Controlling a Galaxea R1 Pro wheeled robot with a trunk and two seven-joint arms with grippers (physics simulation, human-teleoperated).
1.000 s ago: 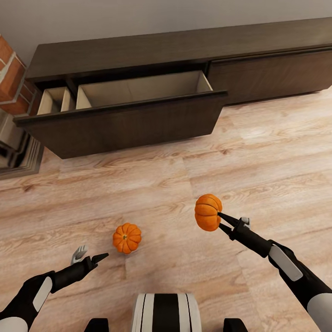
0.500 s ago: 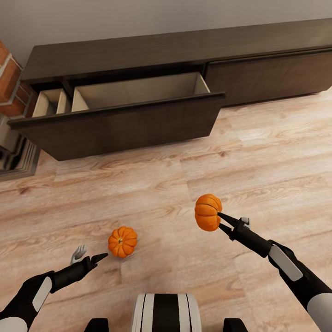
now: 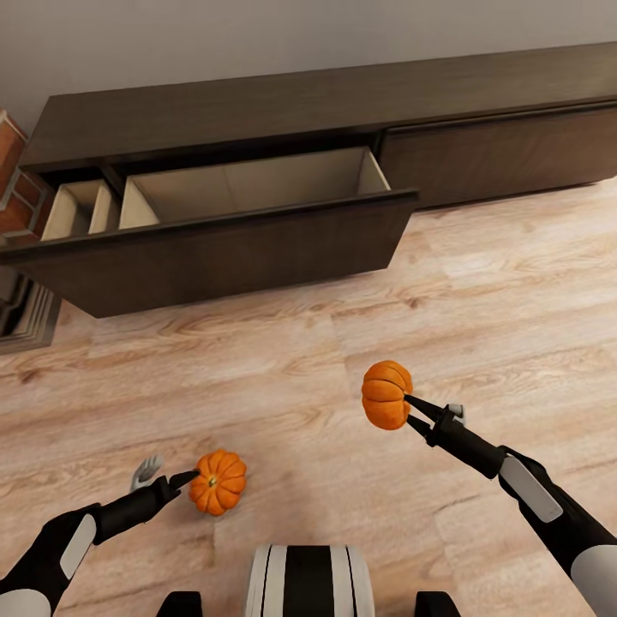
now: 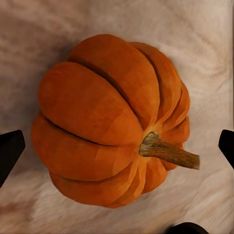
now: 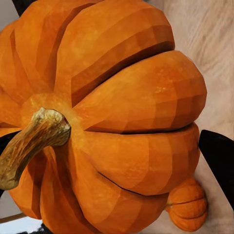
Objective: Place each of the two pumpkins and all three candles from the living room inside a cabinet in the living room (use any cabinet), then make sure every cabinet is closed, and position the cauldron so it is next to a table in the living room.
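Cabinet (image 3: pixel 257 103): long, low, dark-brown wood grain, standing against the grey wall (image 3: pixel 171 43) well ahead of both grippers. Left pull-out front (image 3: pixel 223 244) drawn out toward the robot, pale beige interior exposed, split by dividers into one wide compartment (image 3: pixel 248 180) and narrower ones (image 3: pixel 73 210) further to the left; nothing visible inside any of them. Right front (image 3: pixel 506 154) shut flush.

Brick column (image 3: pixel 13 180) at the cabinet's left end, grey stepped edging (image 3: pixel 21 313) at its foot. Light wood-plank floor (image 3: pixel 300 343) between cabinet and robot.

Held pumpkin (image 3: pixel 386 394): orange, ribbed, clear of the floor, clamped between the fingers of the right gripper (image 3: pixel 411 410), stem turned toward the wrist camera (image 5: pixel 34 141); black fingertip (image 5: pixel 219 156) seen at its side in the right wrist view. Right gripper clenched on it.

Second pumpkin (image 3: pixel 218 482): about the same size in the head view, resting on the floor, right at the tip of the left gripper (image 3: pixel 176 478). In the left wrist view, second pumpkin (image 4: pixel 107 122) centred between the two black fingertips (image 4: pixel 9 148), floor visible on both sides between fingers and rind. Left gripper spread wide, straddling but not touching.
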